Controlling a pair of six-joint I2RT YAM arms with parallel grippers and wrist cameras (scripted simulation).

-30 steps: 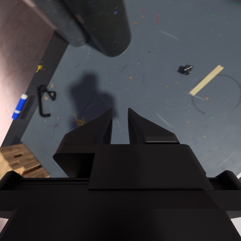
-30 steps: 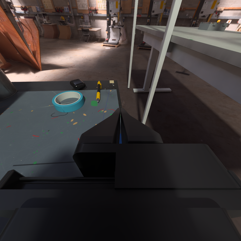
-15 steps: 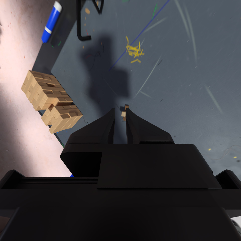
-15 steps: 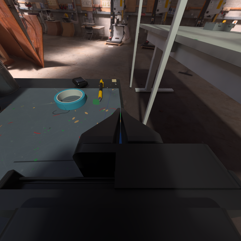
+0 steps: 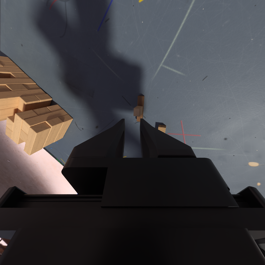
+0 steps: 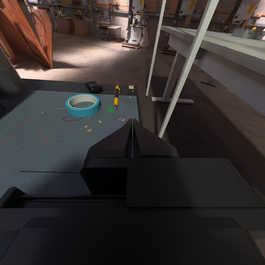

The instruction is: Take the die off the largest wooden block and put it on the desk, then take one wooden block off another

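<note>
Over counter [image 5: 200, 43], left hand [image 5: 132, 121], fingers slightly apart and empty, had descended toward small stacked blocks [image 5: 138, 109]; unstacking imminent.

Count of things on the worktop [image 5: 200, 43] — both wrist views

Small wooden blocks: three — a long one [image 5: 140, 100], a pale cube [image 5: 137, 111] against it, one [image 5: 162, 128] apart beside the finger. Large interlocked wooden stacks: two [image 5: 17, 88] [image 5: 38, 126]. Tape roll [image 6: 82, 105]: one. Pen [image 6: 116, 96]: one. Black case [image 6: 93, 86]: one. Hands: two [image 5: 132, 121] [image 6: 132, 121].
</note>
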